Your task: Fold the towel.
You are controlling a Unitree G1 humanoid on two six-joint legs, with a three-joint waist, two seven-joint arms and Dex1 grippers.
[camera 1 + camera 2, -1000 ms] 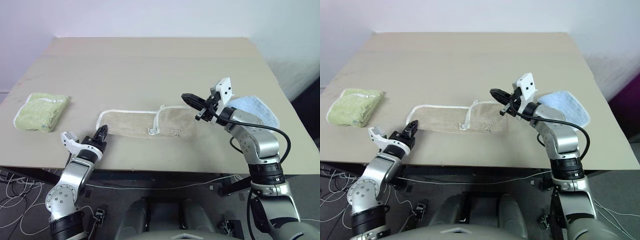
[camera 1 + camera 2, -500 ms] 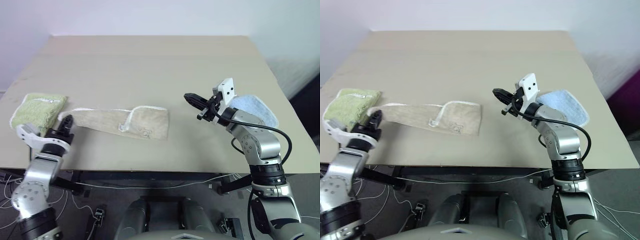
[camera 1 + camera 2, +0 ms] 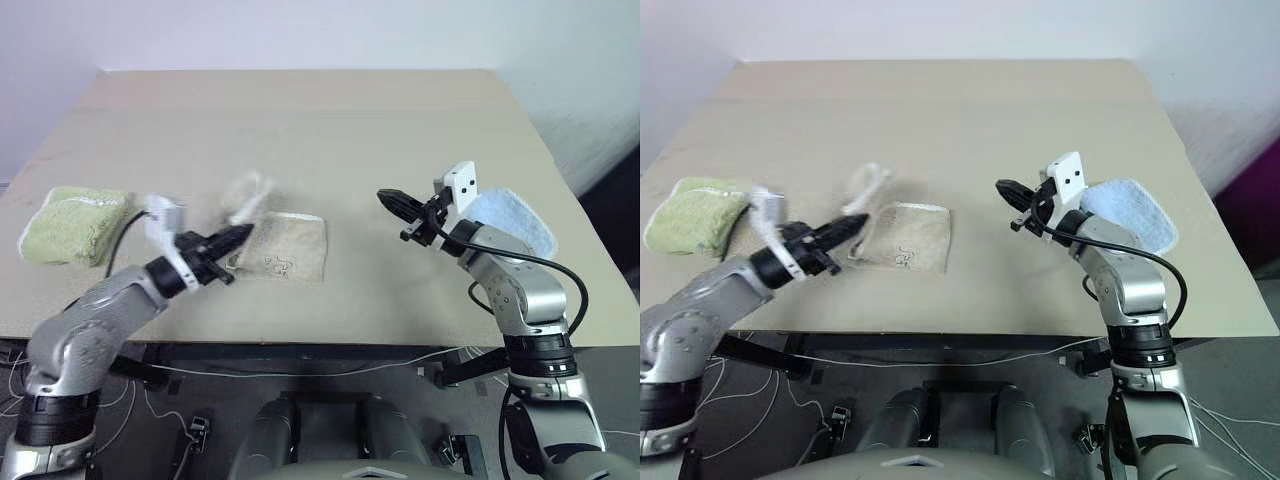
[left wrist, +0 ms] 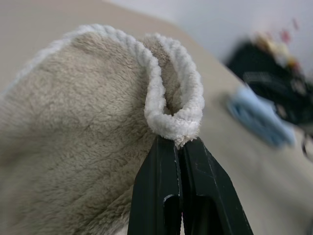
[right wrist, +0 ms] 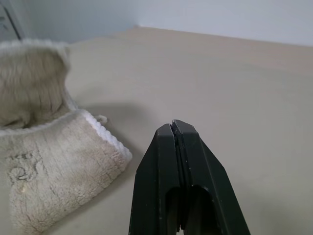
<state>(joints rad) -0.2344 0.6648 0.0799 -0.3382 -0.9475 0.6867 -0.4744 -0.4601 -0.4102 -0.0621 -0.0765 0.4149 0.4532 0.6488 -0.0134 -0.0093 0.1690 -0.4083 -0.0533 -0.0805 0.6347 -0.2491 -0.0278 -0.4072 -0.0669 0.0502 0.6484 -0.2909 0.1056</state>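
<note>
Surface: a wide tan desk against a pale wall, with cables on the floor below its near edge.
Towel: the beige terry towel lies near the middle of the desk, toward the left and close to the near edge; its right part rests flat, while its left end is lifted off the desk and blurred.
Towel edge: the white corded edge curls into a loop right at the tips of the left arm's black fingers.
Left gripper: jaws closed on the corded edge of the towel, holding the raised end above the flat part; it points toward the right.
Right gripper: jaws pressed together with nothing between them, held above bare desk to the right of the towel and apart from it, pointing left.
Light green towel: folded, at the left side of the desk, well apart from the beige one.
Light blue towel: at the right side, partly behind the right arm.
</note>
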